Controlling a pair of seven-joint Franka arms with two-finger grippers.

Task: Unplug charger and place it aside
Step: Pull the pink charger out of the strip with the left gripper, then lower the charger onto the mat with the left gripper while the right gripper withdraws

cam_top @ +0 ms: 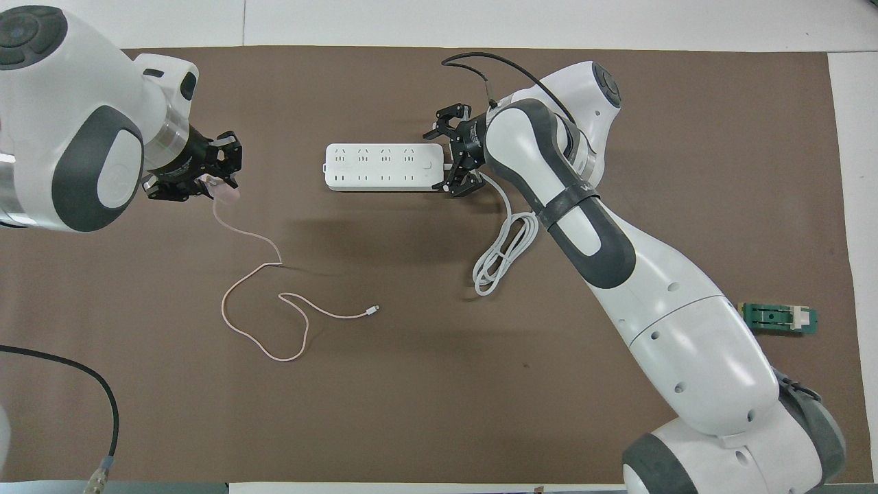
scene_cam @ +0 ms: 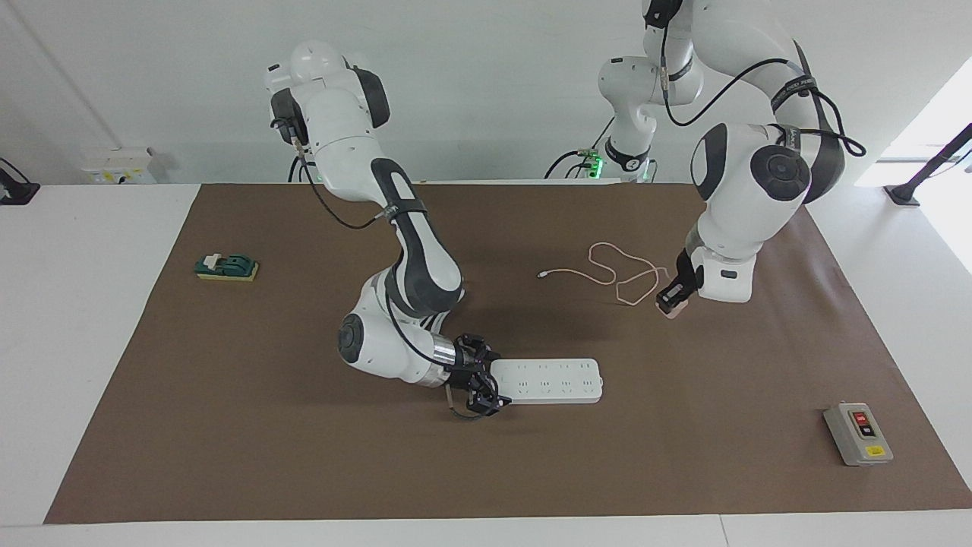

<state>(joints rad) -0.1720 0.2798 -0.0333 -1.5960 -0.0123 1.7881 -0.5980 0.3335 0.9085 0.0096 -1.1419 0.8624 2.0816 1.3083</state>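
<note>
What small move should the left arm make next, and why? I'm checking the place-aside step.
Probably lower and let go. The left gripper is shut on the charger, already out of the strip and over bare mat toward the left arm's end; its cable trails on the mat. The right gripper is open at the strip's end.
</note>
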